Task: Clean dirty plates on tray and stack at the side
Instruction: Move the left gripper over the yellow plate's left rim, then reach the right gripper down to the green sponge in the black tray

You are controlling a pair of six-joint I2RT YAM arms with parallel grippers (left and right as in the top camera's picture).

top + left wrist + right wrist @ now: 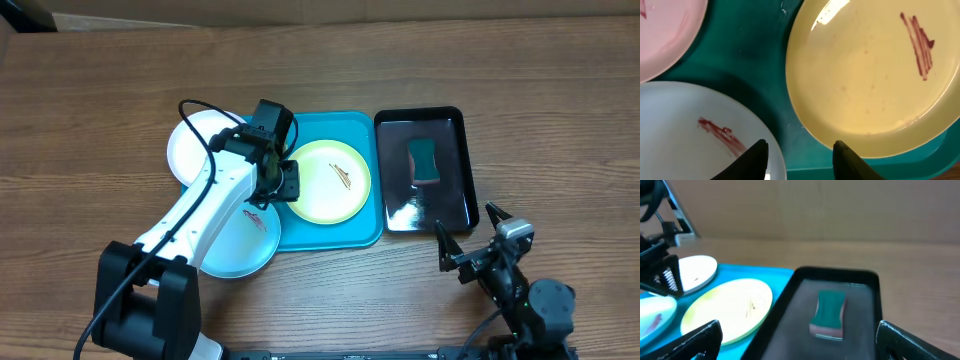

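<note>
On the turquoise tray (366, 232) lies a yellow-green rimmed plate (328, 181) with a brown-red smear (918, 45). A white plate (200, 148) overlaps the tray's far left corner. A pale blue plate (238, 243) with a red smear (720, 134) overlaps its near left corner. My left gripper (285, 183) hovers over the tray's left side, between the blue plate (685, 130) and the yellow plate (870, 80). Its jaws stand open with only bare tray (755, 55) between them. My right gripper (467, 222) stands wide open near the table's front, holding nothing.
A glossy black tray (455, 190) sits right of the turquoise one and holds a green sponge (424, 160), also seen ahead of the right gripper (800, 345) as the sponge (830, 311). Brown wooden table surrounds everything; a cable loops over the left arm.
</note>
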